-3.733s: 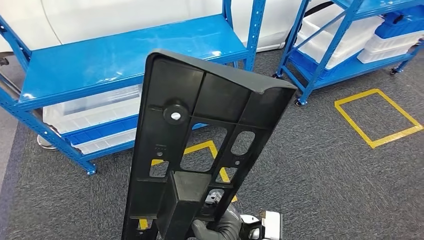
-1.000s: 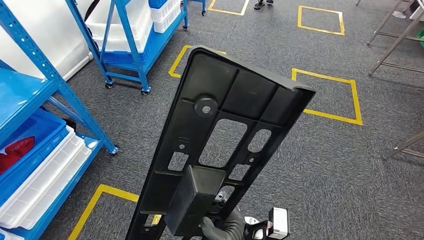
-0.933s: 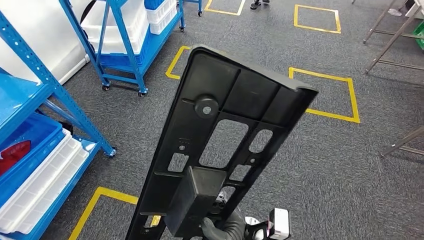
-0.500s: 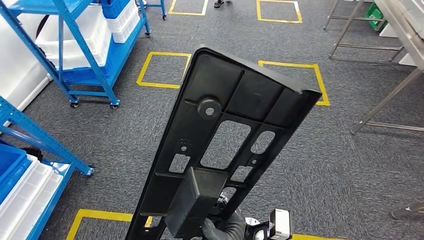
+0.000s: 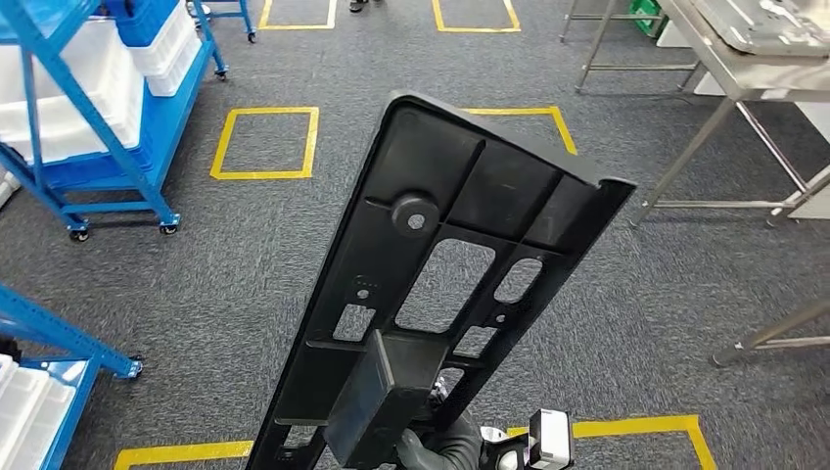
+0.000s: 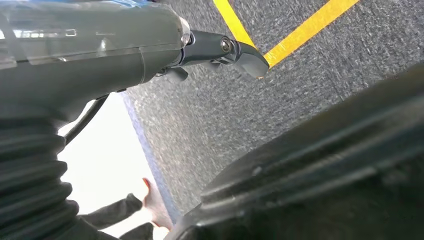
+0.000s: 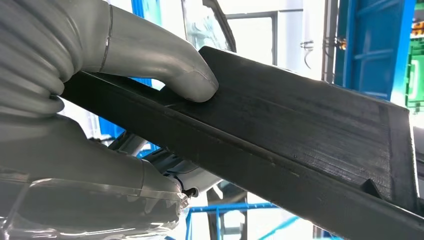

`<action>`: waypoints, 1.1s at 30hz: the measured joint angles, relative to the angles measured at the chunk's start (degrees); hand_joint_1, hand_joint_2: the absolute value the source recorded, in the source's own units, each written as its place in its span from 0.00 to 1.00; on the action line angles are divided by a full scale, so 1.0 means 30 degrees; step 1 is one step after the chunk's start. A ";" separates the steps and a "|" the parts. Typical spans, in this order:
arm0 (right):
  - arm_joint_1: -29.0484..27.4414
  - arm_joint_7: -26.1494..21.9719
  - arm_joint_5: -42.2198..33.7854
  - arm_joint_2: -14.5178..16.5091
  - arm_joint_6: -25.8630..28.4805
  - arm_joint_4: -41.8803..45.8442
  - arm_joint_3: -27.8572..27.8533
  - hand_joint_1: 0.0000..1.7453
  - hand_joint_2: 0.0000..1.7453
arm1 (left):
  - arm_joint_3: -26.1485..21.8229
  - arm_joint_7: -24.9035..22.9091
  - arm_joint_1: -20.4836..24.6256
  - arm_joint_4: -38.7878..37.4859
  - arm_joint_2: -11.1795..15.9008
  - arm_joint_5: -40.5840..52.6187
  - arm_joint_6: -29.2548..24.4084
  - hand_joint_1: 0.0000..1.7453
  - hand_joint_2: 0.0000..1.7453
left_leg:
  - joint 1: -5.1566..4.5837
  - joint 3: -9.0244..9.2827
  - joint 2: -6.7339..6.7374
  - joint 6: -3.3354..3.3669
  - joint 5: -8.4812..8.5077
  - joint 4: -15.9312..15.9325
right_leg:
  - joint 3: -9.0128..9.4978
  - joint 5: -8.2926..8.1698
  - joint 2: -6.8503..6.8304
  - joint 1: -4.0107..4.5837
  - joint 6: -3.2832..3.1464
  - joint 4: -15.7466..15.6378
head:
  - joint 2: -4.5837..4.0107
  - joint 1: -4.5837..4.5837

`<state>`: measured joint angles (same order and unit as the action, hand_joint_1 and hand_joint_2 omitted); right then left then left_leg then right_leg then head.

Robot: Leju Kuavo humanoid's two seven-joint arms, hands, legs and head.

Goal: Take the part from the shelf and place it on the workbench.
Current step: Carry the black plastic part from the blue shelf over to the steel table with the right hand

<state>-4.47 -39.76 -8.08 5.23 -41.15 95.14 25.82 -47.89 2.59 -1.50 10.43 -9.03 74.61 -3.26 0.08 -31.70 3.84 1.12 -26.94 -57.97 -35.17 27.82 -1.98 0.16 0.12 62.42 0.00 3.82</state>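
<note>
Gripping the long black part (image 5: 440,284) at its lower end, the right hand (image 5: 440,448) has its grey thumb (image 7: 165,60) pressed on one face and the rest of the hand under the opposite face, so the part is pinched between them and rises up and away from the fingers, tilted, above grey carpet (image 5: 245,264). Left hand (image 6: 100,55): one dark finger (image 6: 240,50) sticks out straight over the carpet, touching nothing; cannot tell the other fingers. Metal workbench (image 5: 754,44) stands well beyond the fingers, apart from the part.
</note>
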 joint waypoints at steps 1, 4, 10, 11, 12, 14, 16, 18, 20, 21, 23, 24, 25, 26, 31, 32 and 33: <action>0.0054 -0.0004 -0.0011 0.0002 -0.0002 -0.0002 0.0002 1.00 1.00 | 0.0000 -0.0056 -0.0005 0.0000 -0.0009 0.0005 0.0007 0.00 1.00 | -0.0025 0.0041 0.0125 -0.0082 -0.0032 -0.0007 | 0.0470 -0.0237 -0.0233 0.0094 -0.0125 -0.0903 | 0.0000 0.0002; 0.0147 -0.0002 -0.0071 0.0005 -0.0002 -0.0004 0.0004 1.00 1.00 | 0.0000 -0.0177 -0.0018 0.0002 -0.0015 0.0018 0.0017 0.00 1.00 | -0.0044 0.0182 0.0483 -0.0388 -0.0097 0.0052 | 0.0612 -0.0342 0.0002 0.0236 -0.0365 -0.1428 | 0.0000 0.0002; 0.0283 0.0087 -0.0193 0.0111 -0.0026 -0.0022 0.0069 1.00 1.00 | -0.0004 -0.0651 0.0279 0.0007 0.0024 0.0011 0.0051 0.00 1.00 | 0.0038 -0.1840 -0.1240 -0.0801 -0.2418 -0.4377 | 0.0943 -0.0609 0.1160 -0.0034 -0.0703 -0.1873 | 0.0000 0.0024; 0.0283 0.0102 -0.0217 0.0113 -0.0031 -0.0046 0.0075 1.00 1.00 | -0.0007 -0.0762 0.0332 0.0007 0.0026 0.0005 0.0055 0.00 1.00 | 0.0041 -0.2206 -0.1354 -0.0815 -0.2519 -0.5069 | 0.0947 -0.0601 0.1409 -0.0030 -0.0715 -0.1846 | 0.0000 0.0024; 0.0281 0.0109 -0.0259 0.0113 -0.0038 -0.0077 0.0078 1.00 1.00 | -0.0013 -0.0902 0.0372 0.0007 0.0031 0.0000 0.0056 0.00 1.00 | 0.0047 -0.2252 -0.1423 -0.0823 -0.2241 -0.5062 | 0.0958 -0.0591 0.1690 -0.0036 -0.0707 -0.1809 | 0.0000 0.0024; 0.0282 0.0117 -0.0359 0.0113 -0.0049 -0.0138 0.0082 1.00 1.00 | -0.0020 -0.1157 0.0393 0.0005 0.0042 -0.0004 0.0060 0.00 1.00 | 0.0110 -0.1348 -0.1724 -0.0840 -0.0867 -0.2981 | 0.0991 -0.0537 0.2279 -0.0081 -0.0625 -0.1695 | 0.0000 0.0024; 0.0285 0.0115 -0.0437 0.0115 -0.0053 -0.0164 0.0086 1.00 1.00 | -0.0027 -0.1297 0.0403 0.0002 0.0046 -0.0007 0.0066 0.00 1.00 | 0.0192 -0.0335 -0.2431 -0.0794 -0.0001 -0.0730 | 0.0917 -0.0440 0.2762 -0.0075 -0.0444 -0.1502 | 0.0000 0.0024; 0.0279 0.0113 -0.0474 0.0118 -0.0058 -0.0166 0.0089 1.00 1.00 | -0.0042 -0.1359 0.0431 0.0000 0.0044 -0.0011 0.0073 0.00 1.00 | 0.0167 -0.0073 -0.2735 -0.0608 0.0037 -0.0111 | 0.0742 -0.0421 0.3106 -0.0088 -0.0237 -0.1394 | 0.0000 0.0024; 0.0260 0.0115 -0.0494 0.0120 -0.0064 -0.0166 0.0091 1.00 1.00 | -0.0048 -0.1417 0.0438 0.0000 0.0019 -0.0009 0.0076 0.00 1.00 | 0.0134 -0.0065 -0.2388 -0.0343 0.0112 -0.0053 | 0.0645 -0.0414 0.3248 -0.0149 -0.0038 -0.1352 | 0.0000 0.0024; 0.0257 0.0115 -0.0509 0.0120 -0.0067 -0.0166 0.0091 1.00 1.00 | -0.0048 -0.1448 0.0426 0.0000 0.0004 -0.0007 0.0078 0.00 1.00 | 0.0137 -0.0040 -0.2186 -0.0200 0.0136 0.0003 | 0.0554 -0.0268 0.2919 -0.0126 0.0044 -0.1136 | 0.0000 0.0020; 0.0270 0.0120 -0.0532 0.0120 -0.0087 -0.0168 0.0091 1.00 1.00 | -0.0049 -0.1501 0.0374 0.0000 -0.0016 -0.0004 0.0086 0.00 1.00 | 0.0126 -0.0002 -0.1701 0.0034 0.0143 0.0093 | -0.0165 0.0586 0.1751 -0.0085 0.0160 0.0378 | 0.0000 0.0016; 0.0281 0.0122 -0.0541 0.0120 -0.0106 -0.0179 0.0091 1.00 1.00 | -0.0051 -0.1516 0.0343 0.0000 -0.0020 -0.0004 0.0087 0.00 1.00 | 0.0080 -0.0002 -0.1457 0.0112 0.0111 0.0097 | -0.0827 0.1199 0.1222 -0.0074 0.0202 0.1650 | 0.0000 0.0015; 0.0284 0.0124 -0.0548 0.0120 -0.0129 -0.0200 0.0091 1.00 1.00 | -0.0051 -0.1530 0.0320 0.0000 -0.0024 -0.0004 0.0089 0.00 1.00 | 0.0031 -0.0009 -0.1196 0.0154 0.0079 0.0091 | -0.1512 0.1719 0.0964 -0.0096 0.0229 0.2937 | 0.0000 0.0016; 0.0279 0.0133 -0.0554 0.0120 -0.0158 -0.0230 0.0091 1.00 1.00 | -0.0051 -0.1546 0.0300 0.0000 -0.0027 -0.0004 0.0089 0.00 1.00 | -0.0010 -0.0006 -0.0932 0.0174 0.0046 0.0086 | -0.2005 0.1966 0.0850 -0.0115 0.0233 0.3846 | 0.0000 0.0016; 0.0312 0.0218 -0.0574 0.0122 -0.0324 -0.0293 0.0091 1.00 1.00 | -0.0053 -0.1579 0.0206 -0.0009 -0.0078 -0.0004 0.0089 0.00 1.00 | -0.0153 0.0231 0.0095 0.0076 -0.0151 0.0084 | 0.0220 -0.0164 -0.0107 0.0125 -0.0217 -0.0446 | 0.0000 0.0015; 0.0333 0.0235 -0.0576 0.0126 -0.0335 -0.0291 0.0091 1.00 1.00 | -0.0055 -0.1581 0.0186 -0.0011 -0.0089 -0.0004 0.0087 0.00 1.00 | -0.0152 0.0276 0.0227 -0.0014 -0.0183 0.0091 | 0.0593 -0.0326 -0.0327 0.0234 -0.0337 -0.1195 | 0.0000 0.0015; 0.0346 0.0246 -0.0579 0.0129 -0.0337 -0.0293 0.0091 1.00 1.00 | -0.0056 -0.1583 0.0173 -0.0013 -0.0091 -0.0004 0.0084 0.00 1.00 | -0.0141 0.0309 0.0351 -0.0110 -0.0208 0.0108 | 0.0684 -0.0306 -0.0408 0.0322 -0.0420 -0.1455 | 0.0000 0.0014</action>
<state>-3.43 -39.02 -9.82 5.62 -42.16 94.26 26.10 -48.06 -2.16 -0.99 10.39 -9.31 74.60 -3.01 -0.34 -30.77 4.90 0.79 -27.56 -57.65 -33.12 26.90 -3.20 1.12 -1.14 58.06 0.00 3.86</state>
